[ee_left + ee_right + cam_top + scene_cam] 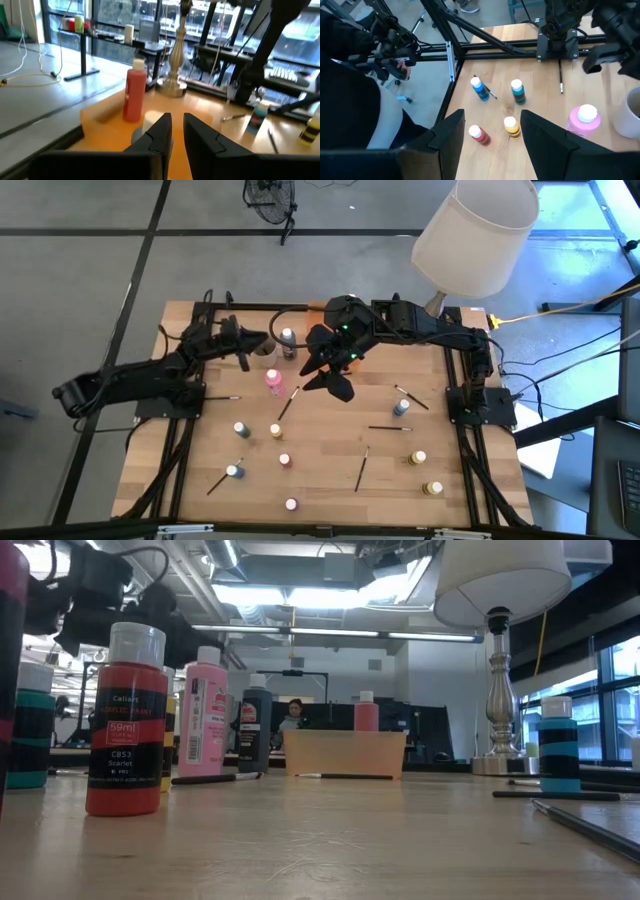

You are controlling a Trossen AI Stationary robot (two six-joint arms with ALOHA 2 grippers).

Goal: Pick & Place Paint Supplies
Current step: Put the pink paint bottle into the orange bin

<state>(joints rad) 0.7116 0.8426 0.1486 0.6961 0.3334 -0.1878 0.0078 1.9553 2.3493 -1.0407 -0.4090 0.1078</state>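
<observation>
Scarlet bottle (125, 720) reads "59ml, Scarlet"; left gripper (174, 131) jaws nearly clenched, right gripper (490, 131) jaws released.

Your light wooden slatted bench (330, 480) carries small white-capped paint bottles scattered across it: a pink one (273, 381), a red one (285, 460), a blue one (233, 471), a yellow one (432, 488). Thin dark paintbrushes (362, 468) lie flat among them, and a translucent orange tray (345, 753) sits toward the far edge.
</observation>
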